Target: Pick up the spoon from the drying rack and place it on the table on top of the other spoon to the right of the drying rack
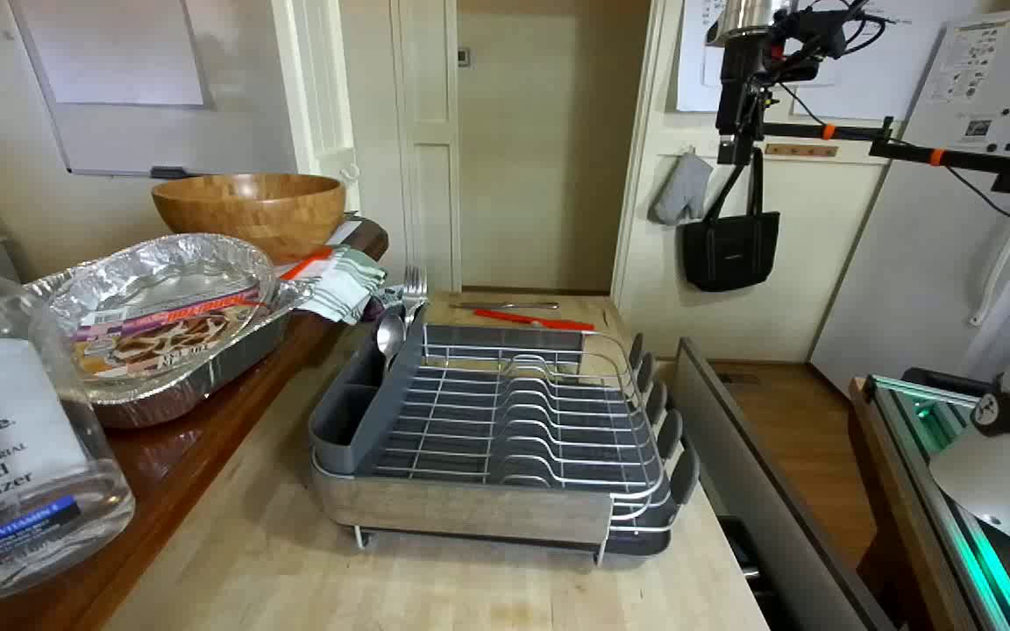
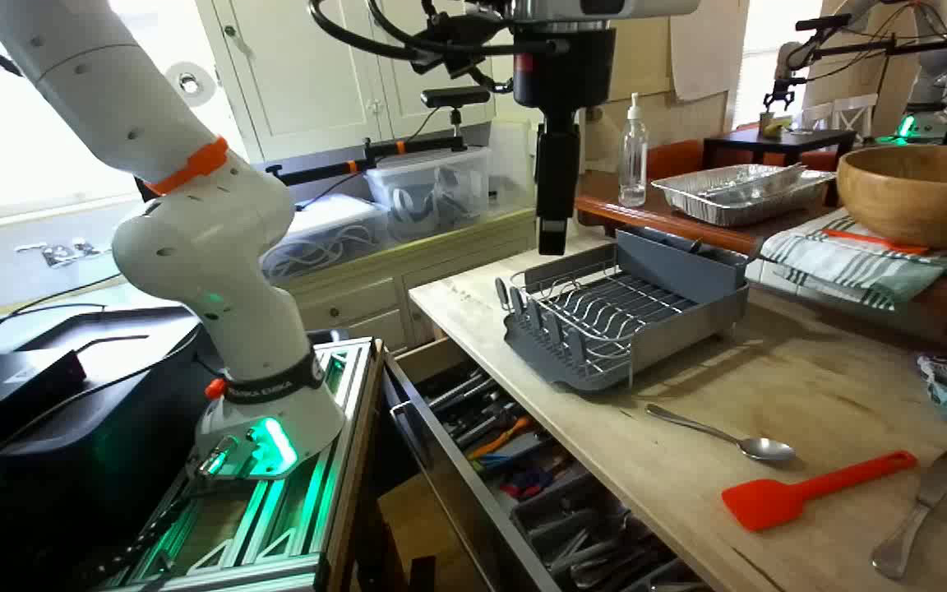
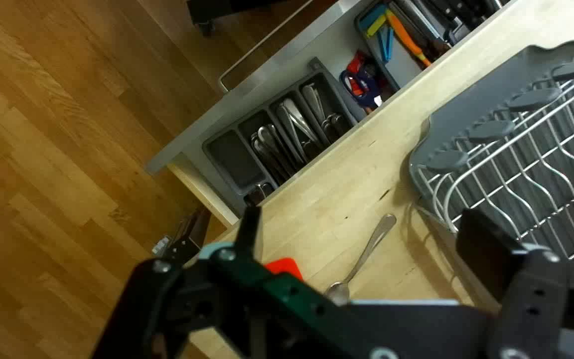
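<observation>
The drying rack (image 1: 470,513) stands on the table (image 1: 435,592); it also shows in an exterior view (image 2: 683,337). A silvery spoon (image 1: 389,336) stands upright, bowl up, in its grey cutlery holder beside forks. That spoon is not visible in the wrist view. The other spoon (image 2: 720,432) lies flat on the table beside the rack; it also shows in the wrist view (image 3: 369,247), its bowl partly covered by the gripper. My gripper (image 2: 553,238) points down, high above the table near the rack's drawer side. In the wrist view its fingers (image 3: 365,219) are wide apart with nothing between them.
An open drawer (image 2: 441,469) with cutlery runs along the table edge. A red spatula (image 2: 810,492) and a knife (image 2: 921,514) lie beyond the table spoon. Foil pans (image 1: 163,350), a wooden bowl (image 1: 251,210) and a sanitizer bottle (image 1: 23,456) stand on the raised brown counter.
</observation>
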Robot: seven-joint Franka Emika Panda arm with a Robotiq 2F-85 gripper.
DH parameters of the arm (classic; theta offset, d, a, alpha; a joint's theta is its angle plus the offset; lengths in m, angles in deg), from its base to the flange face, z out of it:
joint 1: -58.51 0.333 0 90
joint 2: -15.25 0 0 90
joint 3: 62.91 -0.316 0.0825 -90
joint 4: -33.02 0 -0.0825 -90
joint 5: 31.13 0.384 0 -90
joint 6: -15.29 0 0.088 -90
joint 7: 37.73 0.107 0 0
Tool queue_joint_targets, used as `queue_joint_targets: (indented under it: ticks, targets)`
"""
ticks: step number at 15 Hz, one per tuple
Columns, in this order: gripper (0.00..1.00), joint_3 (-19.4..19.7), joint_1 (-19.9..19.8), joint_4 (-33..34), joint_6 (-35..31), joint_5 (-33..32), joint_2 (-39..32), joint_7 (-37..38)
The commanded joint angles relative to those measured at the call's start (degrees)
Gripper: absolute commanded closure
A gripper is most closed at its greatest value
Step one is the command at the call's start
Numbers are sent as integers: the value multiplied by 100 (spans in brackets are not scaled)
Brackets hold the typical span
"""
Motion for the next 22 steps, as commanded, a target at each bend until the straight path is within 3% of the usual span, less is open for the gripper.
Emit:
queue_joint_targets:
  ticks: [1,9,19,20,22]
  targets:
    - [0,-81,-94,12,12,32,-15,-31]
    - [0,-81,-95,12,12,32,-15,-31]
    - [0,-771,341,2901,1118,-674,-2742,-1249]
    - [0,-748,252,2176,717,-514,-2098,-945]
    - [0,-849,281,2593,836,-599,-2544,-1069]
